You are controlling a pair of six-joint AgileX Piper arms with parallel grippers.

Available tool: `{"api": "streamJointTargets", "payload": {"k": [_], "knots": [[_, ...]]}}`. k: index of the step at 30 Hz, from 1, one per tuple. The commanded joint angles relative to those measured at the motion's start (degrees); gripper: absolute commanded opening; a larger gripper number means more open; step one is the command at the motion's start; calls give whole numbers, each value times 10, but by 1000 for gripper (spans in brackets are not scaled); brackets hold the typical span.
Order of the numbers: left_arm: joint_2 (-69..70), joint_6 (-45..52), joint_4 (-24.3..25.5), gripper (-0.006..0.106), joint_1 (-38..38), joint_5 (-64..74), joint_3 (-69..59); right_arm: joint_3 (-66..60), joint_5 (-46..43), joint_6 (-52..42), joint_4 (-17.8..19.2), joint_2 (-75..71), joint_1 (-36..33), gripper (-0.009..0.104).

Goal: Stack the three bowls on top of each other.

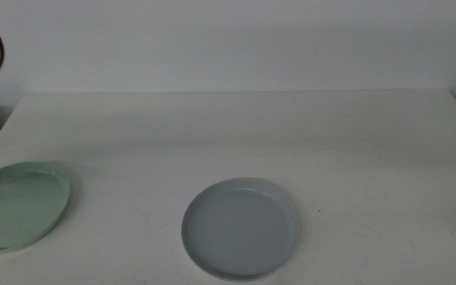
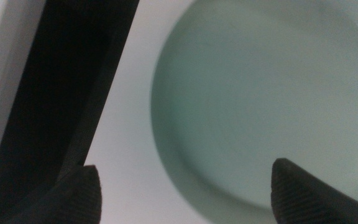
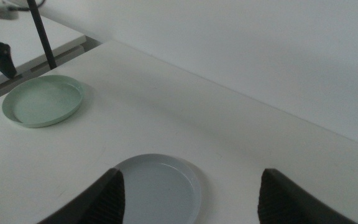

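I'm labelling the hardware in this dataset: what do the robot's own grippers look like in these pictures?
Little shows. The left gripper appears as two dark, nearly black jaw tips with rounded ends, matte and unmarked. The right gripper has two similar dark tips, with a faintly ribbed texture on one inner face. No cables, labels or markings are visible on either. The arms themselves barely show.

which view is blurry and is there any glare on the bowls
Left wrist view: soft and out of focus, the mint green bowl smeared between the left claw tips. Middle view: even light, grey bowl with faint shadow. Right wrist view: fairly sharp, no glare.
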State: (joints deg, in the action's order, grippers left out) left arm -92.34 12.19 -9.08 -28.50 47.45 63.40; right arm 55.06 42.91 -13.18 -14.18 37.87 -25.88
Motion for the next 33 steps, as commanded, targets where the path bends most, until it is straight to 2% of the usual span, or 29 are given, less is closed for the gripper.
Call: {"api": "streamJointTargets", "payload": {"k": [1,7,13,17,22,24,29,33], "knots": [[-17,4,-11,105,-1,-35,25,14,-44,-6,-4,0,-1,55],[-84,10,-16,103,-1,-74,31,14,-44,-6,-4,0,-1,55],[-125,19,-24,88,-1,-82,31,14,-44,-6,-4,0,-1,55],[-140,21,-40,65,-1,-78,31,14,-44,-6,-4,0,-1,55],[-145,21,-41,14,-1,-64,31,14,-44,-6,-4,0,-1,55],[-139,20,-41,0,-1,-49,34,14,-44,-6,-4,0,-1,55],[-77,15,-60,0,11,15,52,14,-44,-6,-4,0,-1,55],[-8,17,-101,0,64,67,69,14,-44,-7,-4,0,-1,55]]}}
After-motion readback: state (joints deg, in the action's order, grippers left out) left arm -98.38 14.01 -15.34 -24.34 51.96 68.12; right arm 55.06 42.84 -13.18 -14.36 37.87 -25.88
